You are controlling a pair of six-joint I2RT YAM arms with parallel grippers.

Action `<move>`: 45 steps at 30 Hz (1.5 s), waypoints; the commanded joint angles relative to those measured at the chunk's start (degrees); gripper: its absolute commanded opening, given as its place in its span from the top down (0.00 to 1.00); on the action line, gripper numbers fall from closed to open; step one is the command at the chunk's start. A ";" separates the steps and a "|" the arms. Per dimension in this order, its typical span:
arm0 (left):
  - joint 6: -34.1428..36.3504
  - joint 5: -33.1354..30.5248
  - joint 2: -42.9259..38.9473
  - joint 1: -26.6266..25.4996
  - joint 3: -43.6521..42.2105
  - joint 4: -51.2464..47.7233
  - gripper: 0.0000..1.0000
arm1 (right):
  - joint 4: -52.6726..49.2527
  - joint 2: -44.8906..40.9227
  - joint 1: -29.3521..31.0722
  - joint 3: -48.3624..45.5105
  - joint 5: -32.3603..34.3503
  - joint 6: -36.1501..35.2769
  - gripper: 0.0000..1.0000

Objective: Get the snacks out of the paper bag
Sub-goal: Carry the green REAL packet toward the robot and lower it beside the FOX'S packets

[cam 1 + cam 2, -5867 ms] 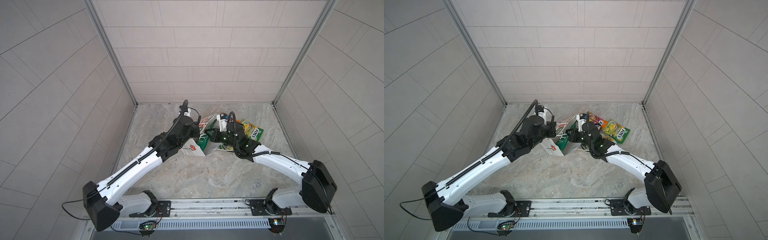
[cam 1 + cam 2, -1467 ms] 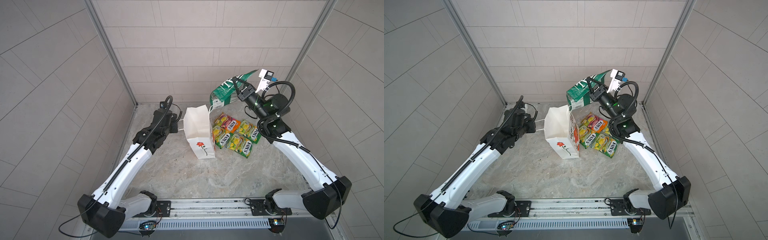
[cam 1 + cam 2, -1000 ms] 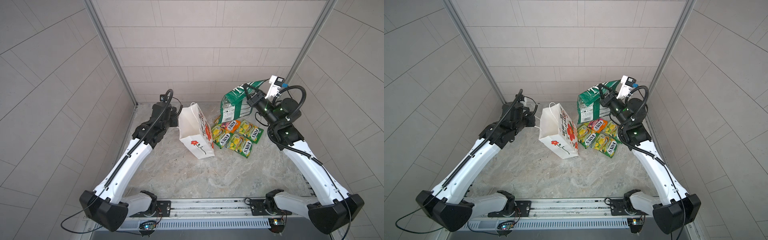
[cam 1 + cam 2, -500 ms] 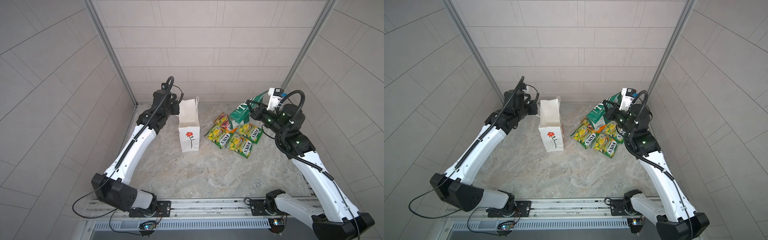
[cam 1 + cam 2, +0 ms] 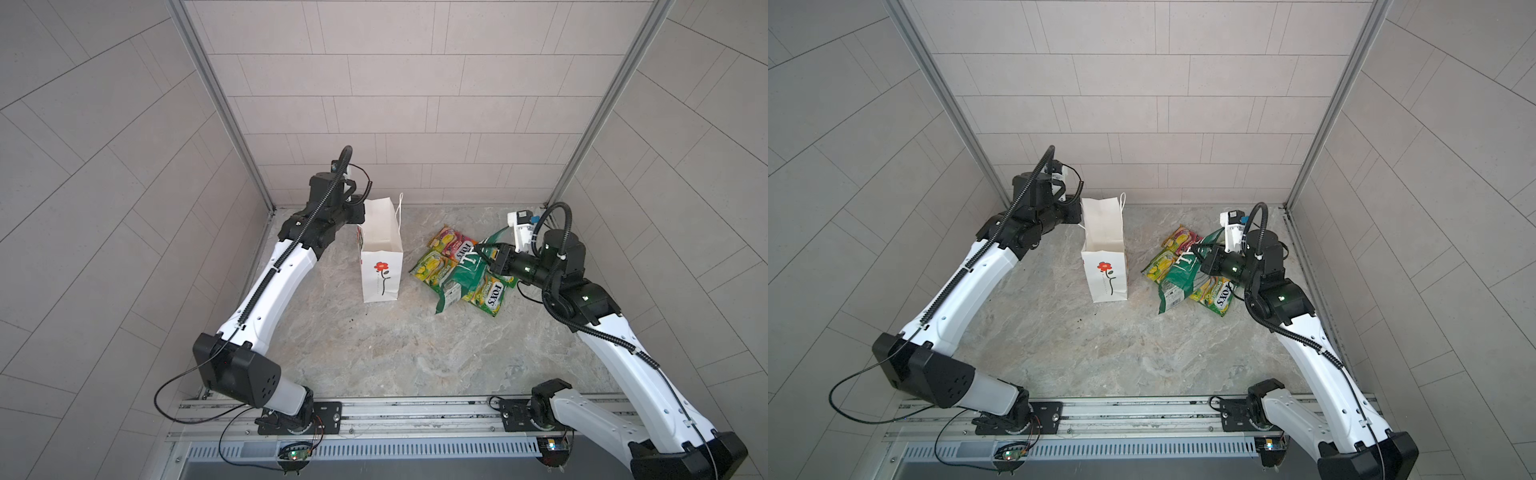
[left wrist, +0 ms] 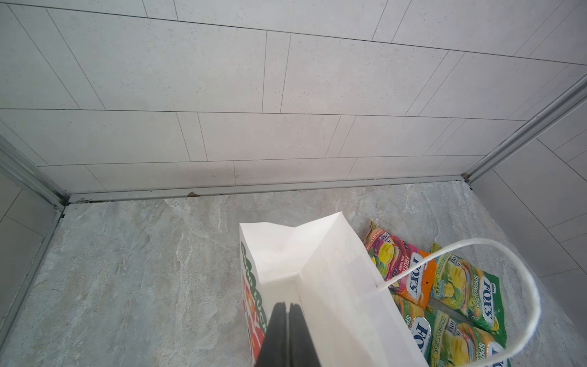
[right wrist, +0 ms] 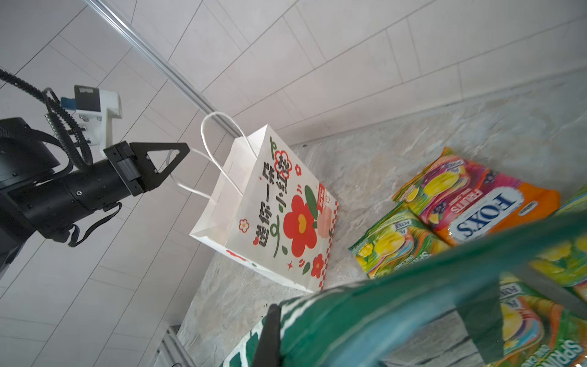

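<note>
Pinching the paper bag's [image 5: 382, 253] string handle [image 7: 219, 166], left hand [image 7: 185, 148] closed; right hand [image 5: 482, 250] closed on green crisp bag [image 5: 464, 275].

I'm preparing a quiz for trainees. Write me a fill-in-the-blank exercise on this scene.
1. The left gripper is shut on the paper bag's string ____.
2. The right gripper is shut on a dark ____ crisp bag.
3. The flower printed on the paper bag is ____.
4. The paper bag stands ____ on the table.

Missing words: handle; green; red; upright.
</note>
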 commanded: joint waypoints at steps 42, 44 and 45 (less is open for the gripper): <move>1.69 3.37 -1.58 1.98 -4.40 4.09 1.00 | 8.16 1.35 12.24 -28.66 -0.42 0.72 1.00; 1.60 3.44 -1.58 2.02 -4.51 4.19 1.00 | 5.46 0.42 12.31 -29.58 2.15 0.11 1.00; 1.60 3.61 -1.51 2.14 -4.48 4.19 1.00 | 4.02 -0.03 12.26 -29.91 3.71 -0.35 1.00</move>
